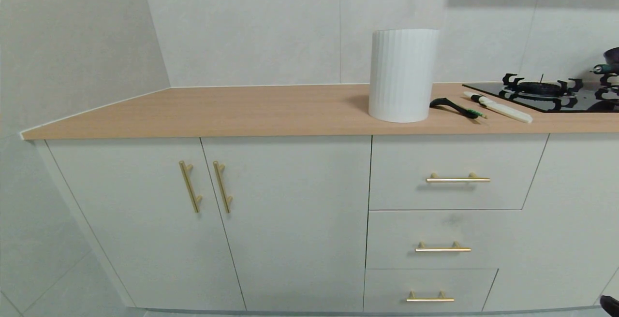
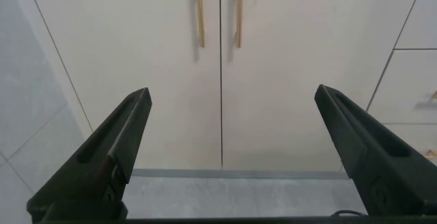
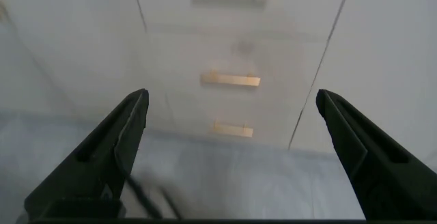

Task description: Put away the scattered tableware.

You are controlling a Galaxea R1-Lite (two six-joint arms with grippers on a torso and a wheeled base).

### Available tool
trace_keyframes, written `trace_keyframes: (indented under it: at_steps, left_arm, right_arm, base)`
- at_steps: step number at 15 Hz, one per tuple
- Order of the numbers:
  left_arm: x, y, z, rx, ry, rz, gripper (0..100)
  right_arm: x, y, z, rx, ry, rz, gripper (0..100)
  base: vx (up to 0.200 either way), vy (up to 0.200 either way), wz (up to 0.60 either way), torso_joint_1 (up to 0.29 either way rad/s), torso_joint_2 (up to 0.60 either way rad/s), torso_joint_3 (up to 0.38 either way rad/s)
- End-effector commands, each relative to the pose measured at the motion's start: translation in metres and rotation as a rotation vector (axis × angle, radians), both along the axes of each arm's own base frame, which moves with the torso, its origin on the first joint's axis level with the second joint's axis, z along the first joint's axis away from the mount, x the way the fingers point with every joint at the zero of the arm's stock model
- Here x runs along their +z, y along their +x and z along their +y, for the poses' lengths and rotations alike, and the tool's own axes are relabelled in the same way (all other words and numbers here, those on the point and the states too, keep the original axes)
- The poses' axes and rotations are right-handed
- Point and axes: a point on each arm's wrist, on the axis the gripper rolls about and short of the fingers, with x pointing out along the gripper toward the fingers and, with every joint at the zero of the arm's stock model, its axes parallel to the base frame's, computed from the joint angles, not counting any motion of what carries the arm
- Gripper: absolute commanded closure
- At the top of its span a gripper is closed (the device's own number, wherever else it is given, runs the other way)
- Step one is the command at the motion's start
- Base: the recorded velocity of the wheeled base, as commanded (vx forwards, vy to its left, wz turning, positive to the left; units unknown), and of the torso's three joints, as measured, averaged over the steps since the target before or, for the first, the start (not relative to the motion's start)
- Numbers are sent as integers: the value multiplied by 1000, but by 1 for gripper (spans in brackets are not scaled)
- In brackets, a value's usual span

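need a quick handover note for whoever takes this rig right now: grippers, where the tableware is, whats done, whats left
Left gripper: open, empty, low in front of the cabinet doors.
Right gripper: open, empty, low in front of the drawers.
Things: white ribbed holder upright on the counter. The black-handled utensil and white utensil lie loose between it and the stove.
Done: nothing put away yet.
Left: pick up both utensils and stow them, probably in the holder.

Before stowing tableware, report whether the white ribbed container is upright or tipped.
Upright: the container stands on its base on the counter, sides vertical.
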Motion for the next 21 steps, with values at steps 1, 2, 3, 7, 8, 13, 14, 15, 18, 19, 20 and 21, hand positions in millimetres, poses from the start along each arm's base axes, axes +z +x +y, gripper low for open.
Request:
trace_keyframes:
  at_steps: [1,2,3,7,8,13,14,15,18,19,20,21]
  left_arm:
    - [0,0,0,1,0,0,0]
    - [0,0,0,1,0,0,0]
    - [0,0,0,1,0,0,0]
    - [0,0,0,1,0,0,0]
    - [0,0,0,-1,0,0,0]
    - [0,0,0,1,0,0,0]
    - [0,0,0,1,0,0,0]
    - [0,0,0,1,0,0,0]
    - [0,0,0,1,0,0,0]
    - [0,0,0,1,0,0,0]
    - [0,0,0,1,0,0,0]
    - [0,0,0,1,0,0,0]
  right_arm:
    - [-8,104,17,31,-54,392,0]
    - [-12,116,19,26,-54,417,0]
    - [-23,147,23,24,-59,449,0]
    - [-80,217,26,-6,-60,478,0]
    - [-98,232,23,-20,-59,492,0]
    - [-146,261,21,-56,-72,511,0]
    - [-165,268,21,-86,-92,513,0]
    - [-173,271,20,-103,-100,504,0]
    - [-193,288,17,-139,-99,423,0]
    - [-195,291,17,-141,-99,418,0]
    - [-202,297,17,-156,-111,419,0]
    - [-206,301,17,-171,-118,415,0]
  base:
    - [0,0,0,0,0,0]
    - [0,0,0,0,0,0]
    - [0,0,0,0,0,0]
    - [0,0,0,0,0,0]
    - [0,0,0,0,0,0]
    - [0,0,0,0,0,0]
    - [0,0,0,0,0,0]
    - [0,0,0,0,0,0]
    - [0,0,0,0,0,0]
    - [0,0,0,0,0,0]
    - [0,0,0,0,0,0]
    - [0,0,0,0,0,0]
